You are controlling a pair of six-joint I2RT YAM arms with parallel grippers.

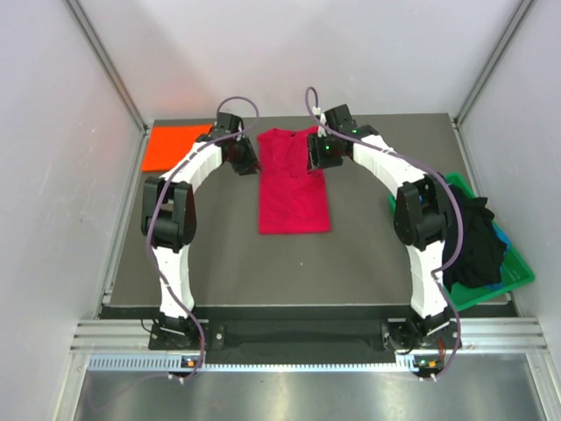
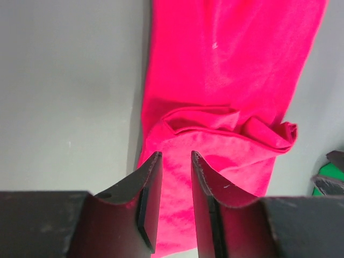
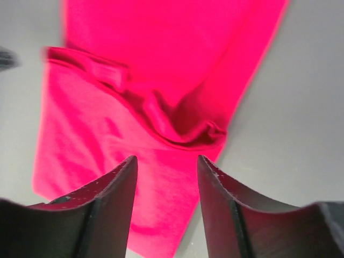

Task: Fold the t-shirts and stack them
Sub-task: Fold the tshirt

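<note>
Grey tabletop (image 1: 368, 254) carries the crimson t-shirt (image 1: 294, 189) at 12 o'clock; your left gripper (image 2: 176, 156) and right gripper (image 3: 166, 158) hover at its far end, fingers spread, empty. Pinch both corners evenly, then fold toward 6 o'clock

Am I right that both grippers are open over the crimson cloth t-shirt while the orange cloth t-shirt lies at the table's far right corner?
Not quite: the top external view shows the orange cloth t-shirt at the far left corner; the rest holds.
</note>
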